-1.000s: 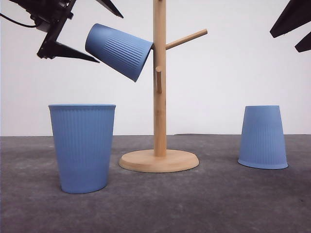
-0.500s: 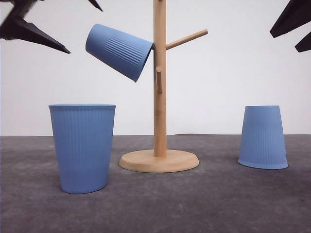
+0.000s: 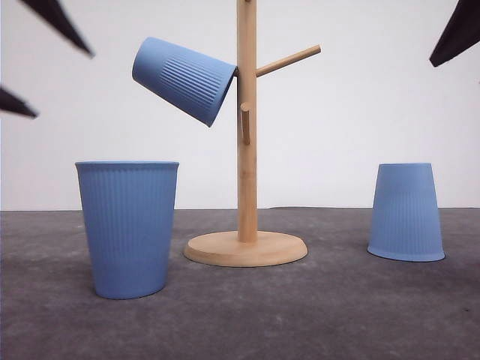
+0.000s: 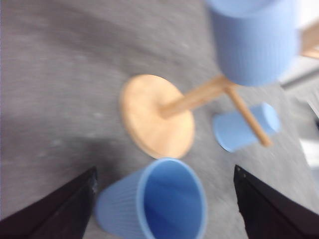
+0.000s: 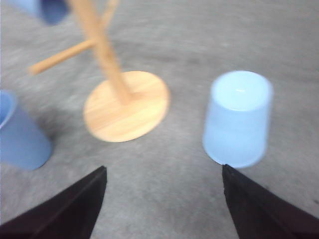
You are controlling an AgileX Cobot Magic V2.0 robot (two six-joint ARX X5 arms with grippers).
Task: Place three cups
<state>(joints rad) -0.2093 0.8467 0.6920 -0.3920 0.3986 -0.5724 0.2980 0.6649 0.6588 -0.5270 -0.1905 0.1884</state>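
- Here, from my seat at the controls, I saw one light-blue ribbed cup (image 3: pixel 184 79) hung on the wooden cup tree (image 3: pixel 246 150), on a peg left of the post. Its long axis was tilted, the mouth pointing down and right toward the post, the flat base up and to the left.
- A second cup (image 3: pixel 128 227) stood upright on the grey table (image 3: pixel 315 315), left of the tree's round base, its axis vertical and its mouth open upward. In the left wrist view I could look straight into it (image 4: pixel 164 204).
- The third cup (image 3: pixel 406 211) sat upside down on the table, well to the right of the tree, rim on the surface and flat base on top, axis near vertical. The right wrist view showed its base facing the camera (image 5: pixel 239 117).
- My left gripper (image 3: pixel 41 64) hung high at the left edge, clear of the hung cup, with its two dark fingers spread wide and nothing between them; the wrist view agreed (image 4: pixel 164 209).
- My right gripper (image 5: pixel 164 204) was spread wide and empty too, above bare table between the tree's base and the inverted cup. In the front view I saw one dark finger (image 3: pixel 457 34) at the upper right corner.
- Both wrist views were blurred.
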